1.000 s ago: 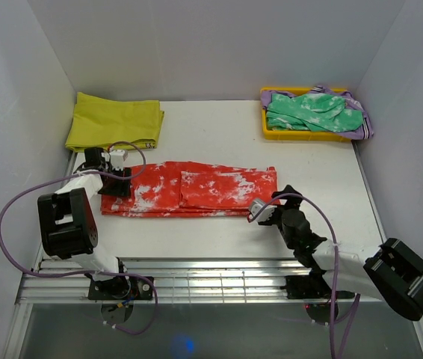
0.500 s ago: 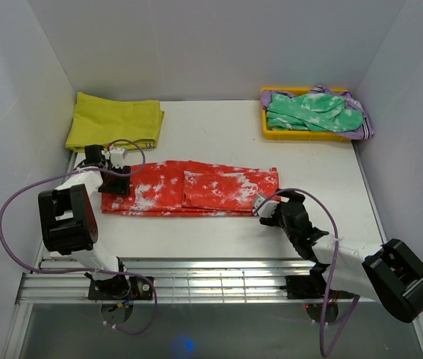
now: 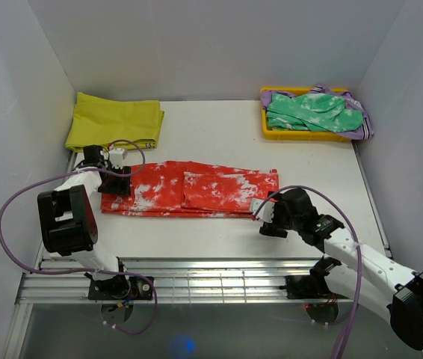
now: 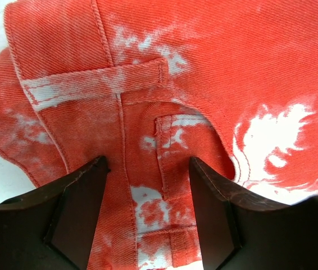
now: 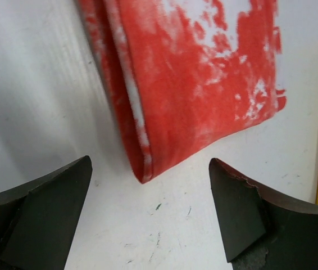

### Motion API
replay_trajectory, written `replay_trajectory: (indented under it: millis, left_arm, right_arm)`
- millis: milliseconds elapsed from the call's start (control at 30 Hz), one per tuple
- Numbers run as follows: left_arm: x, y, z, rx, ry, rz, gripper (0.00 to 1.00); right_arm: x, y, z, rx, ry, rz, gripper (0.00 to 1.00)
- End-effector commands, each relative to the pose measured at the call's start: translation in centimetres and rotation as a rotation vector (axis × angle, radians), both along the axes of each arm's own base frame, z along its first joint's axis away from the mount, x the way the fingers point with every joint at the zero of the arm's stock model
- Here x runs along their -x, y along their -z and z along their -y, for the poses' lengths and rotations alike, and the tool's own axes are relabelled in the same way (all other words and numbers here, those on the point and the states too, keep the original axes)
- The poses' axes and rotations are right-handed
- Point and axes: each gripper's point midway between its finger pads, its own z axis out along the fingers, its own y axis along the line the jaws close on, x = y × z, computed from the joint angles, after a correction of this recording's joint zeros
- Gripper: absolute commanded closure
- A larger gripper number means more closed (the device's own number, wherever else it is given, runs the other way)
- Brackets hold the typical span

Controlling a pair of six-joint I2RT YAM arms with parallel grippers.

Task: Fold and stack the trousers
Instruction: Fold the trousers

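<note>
The red-orange, white-blotched trousers (image 3: 196, 188) lie flat across the middle of the table, folded lengthwise, with the waist to the left. My left gripper (image 3: 116, 182) sits low over the waist end, open. Its dark fingers (image 4: 75, 214) straddle the waistband and pocket seams (image 4: 204, 67), and the fabric lies flat between them. My right gripper (image 3: 265, 217) hovers open at the near right corner of the trousers. In the right wrist view the folded corner (image 5: 192, 84) ends between the right gripper's fingertips.
A plain yellow cloth (image 3: 114, 121) lies folded at the back left. At the back right a yellow tray (image 3: 301, 135) holds a green white-mottled garment (image 3: 312, 111) over purple cloth (image 3: 366, 129). White walls close the left, back and right sides.
My right gripper has turned at the trousers' right end and shifted slightly toward the near side. The left gripper has barely moved.
</note>
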Motion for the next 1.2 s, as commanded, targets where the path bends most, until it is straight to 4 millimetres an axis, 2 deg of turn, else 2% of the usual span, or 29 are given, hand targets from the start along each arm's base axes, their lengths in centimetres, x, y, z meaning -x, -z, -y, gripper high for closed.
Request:
replay_trajectory:
  millis: [0, 33, 67, 100, 133, 200, 233, 267, 300, 333, 367, 433, 467, 500, 533, 567, 633, 667, 733, 767, 800, 867, 900, 967, 1000, 1100, 1167]
  left_arm:
    - [1.7, 0.1, 0.0, 0.017, -0.014, -0.054, 0.29]
    - [1.7, 0.0, 0.1, 0.020, -0.012, -0.053, 0.29]
    - [1.7, 0.0, 0.1, 0.023, -0.012, -0.054, 0.29]
    - [1.6, -0.1, 0.2, 0.026, -0.012, -0.051, 0.29]
    - [1.6, -0.3, 0.5, 0.044, -0.005, -0.047, 0.29]
    - [1.5, -0.7, 1.1, 0.066, 0.015, -0.029, 0.29]
    - [1.5, -1.0, 1.3, 0.079, 0.023, -0.016, 0.29]
    - [1.6, -1.6, 2.1, 0.113, 0.045, 0.004, 0.29]
    - [1.6, -1.9, 2.5, 0.127, 0.054, 0.015, 0.29]
    - [1.8, -2.2, 2.8, 0.148, 0.048, 0.017, 0.29]
    - [1.6, -2.9, 3.4, 0.179, 0.060, 0.031, 0.29]
    - [1.5, -4.1, 4.1, 0.213, 0.075, 0.049, 0.30]
    - [1.2, -4.8, 4.3, 0.224, 0.082, 0.065, 0.30]
    - [0.8, -6.3, 4.8, 0.245, 0.104, 0.110, 0.30]
    - [0.7, -7.1, 5.1, 0.261, 0.118, 0.135, 0.30]
    - [0.6, -7.9, 5.6, 0.277, 0.137, 0.159, 0.30]
    - [0.7, -10.0, 6.9, 0.336, 0.187, 0.213, 0.29]
    - [0.9, -10.5, 7.4, 0.357, 0.208, 0.226, 0.28]
    - [1.4, -10.7, 8.1, 0.394, 0.232, 0.227, 0.28]
    - [1.5, -10.3, 8.1, 0.396, 0.227, 0.214, 0.27]
    - [1.7, -9.6, 8.0, 0.395, 0.211, 0.191, 0.28]
    - [2.1, -7.0, 7.0, 0.369, 0.161, 0.114, 0.30]
    - [2.2, -6.1, 6.2, 0.370, 0.119, 0.089, 0.31]
    - [2.5, -4.2, 5.4, 0.393, 0.069, 0.029, 0.33]
    - [2.5, -3.8, 4.4, 0.402, 0.022, 0.018, 0.34]
    - [2.4, -2.3, 3.0, 0.381, -0.020, -0.015, 0.36]
    - [2.3, -2.4, 3.2, 0.389, 0.008, -0.009, 0.36]
  right_arm:
    - [3.4, -0.1, -0.4, 0.034, -0.151, -0.129, 0.10]
    - [4.7, 0.1, 0.0, 0.051, -0.184, -0.172, 0.10]
    - [5.0, -0.6, -0.3, 0.044, -0.219, -0.164, 0.10]
    - [4.9, -2.3, -0.9, 0.001, -0.235, -0.134, 0.10]
    - [5.4, -3.2, -1.8, -0.049, -0.257, -0.148, 0.10]
    - [5.2, -4.3, -3.0, -0.125, -0.209, -0.212, 0.10]
    - [4.4, -6.3, -4.1, -0.176, -0.194, -0.216, 0.10]
    - [4.1, -5.6, -4.8, -0.196, -0.134, -0.323, 0.09]
    - [3.6, -6.4, -5.5, -0.250, -0.122, -0.373, 0.07]
    - [2.3, -8.5, -6.5, -0.308, -0.113, -0.378, 0.06]
    - [1.6, -8.0, -7.1, -0.330, -0.091, -0.449, 0.05]
    - [0.1, -9.8, -8.2, -0.439, -0.063, -0.531, 0.01]
    - [-0.3, -8.6, -8.5, -0.448, -0.036, -0.617, 0.00]
    - [-0.5, -8.9, -8.7, -0.505, -0.037, -0.675, 0.06]
    - [-0.7, -8.6, -8.7, -0.537, -0.007, -0.733, 0.08]
    - [-1.0, -7.3, -8.8, -0.548, 0.013, -0.803, 0.09]
    - [-1.4, -6.3, -8.0, -0.613, 0.045, -0.895, 0.14]
    - [-1.5, -4.5, -7.5, -0.625, 0.085, -0.970, 0.16]
    - [-1.9, -3.4, -5.8, -0.702, 0.131, -1.059, 0.21]
    - [-1.8, -1.5, -5.3, -0.710, 0.172, -1.130, 0.22]
    - [-2.0, -0.6, -4.1, -0.730, 0.221, -1.157, 0.24]
    - [-1.9, 1.9, -2.8, -0.722, 0.287, -1.217, 0.26]
    - [-2.3, 2.8, -1.6, -0.721, 0.336, -1.213, 0.27]
    - [-2.5, 4.3, -0.8, -0.689, 0.379, -1.223, 0.30]
    - [-3.4, 4.7, 0.7, -0.692, 0.431, -1.197, 0.30]
    - [-4.2, 4.6, 1.8, -0.659, 0.469, -1.148, 0.31]
    - [-4.6, 2.9, 1.9, -0.662, 0.457, -1.120, 0.31]
